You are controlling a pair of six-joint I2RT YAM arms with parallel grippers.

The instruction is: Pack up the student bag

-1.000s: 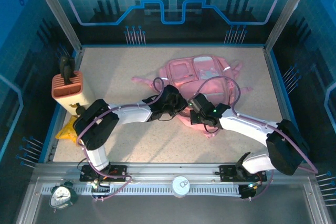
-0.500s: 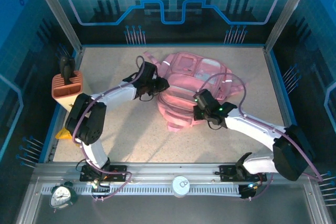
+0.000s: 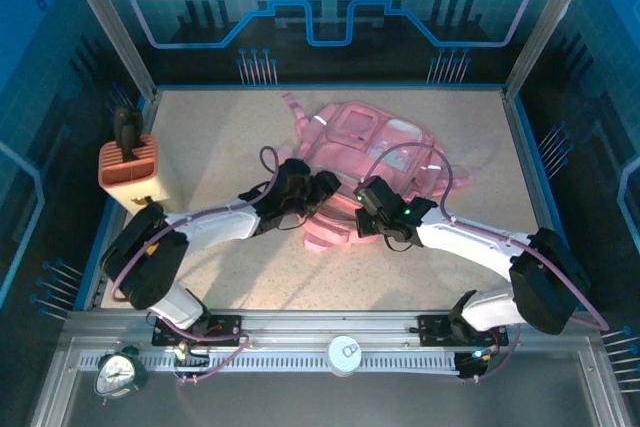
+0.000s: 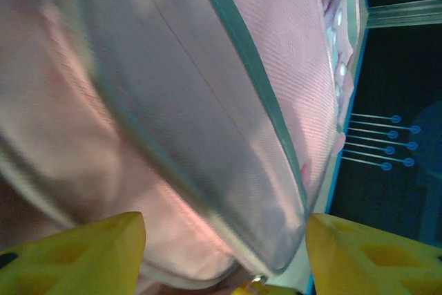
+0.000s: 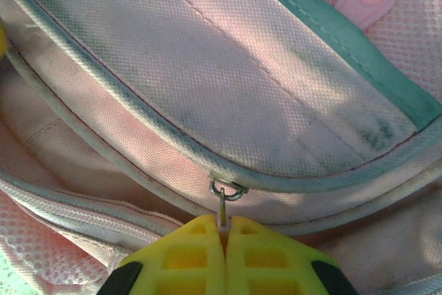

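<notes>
My arms, white and black.
White shells on my left arm (image 3: 215, 222) and right arm (image 3: 470, 244), black joints, purple cables (image 3: 408, 145); yellow gridded fingers (image 5: 197, 257) with black bases.

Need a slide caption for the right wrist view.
Yellow-fingered right gripper shut on the metal zipper pull of the pink student bag.

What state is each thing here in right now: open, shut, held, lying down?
student bag: lying flat on the table, front side up.
zip pull: pinched between the right gripper's fingertips.
right gripper: shut on the zip pull.
left gripper: open, close against the bag, gripping nothing.
orange box: upright, a dark object standing in it.
</notes>
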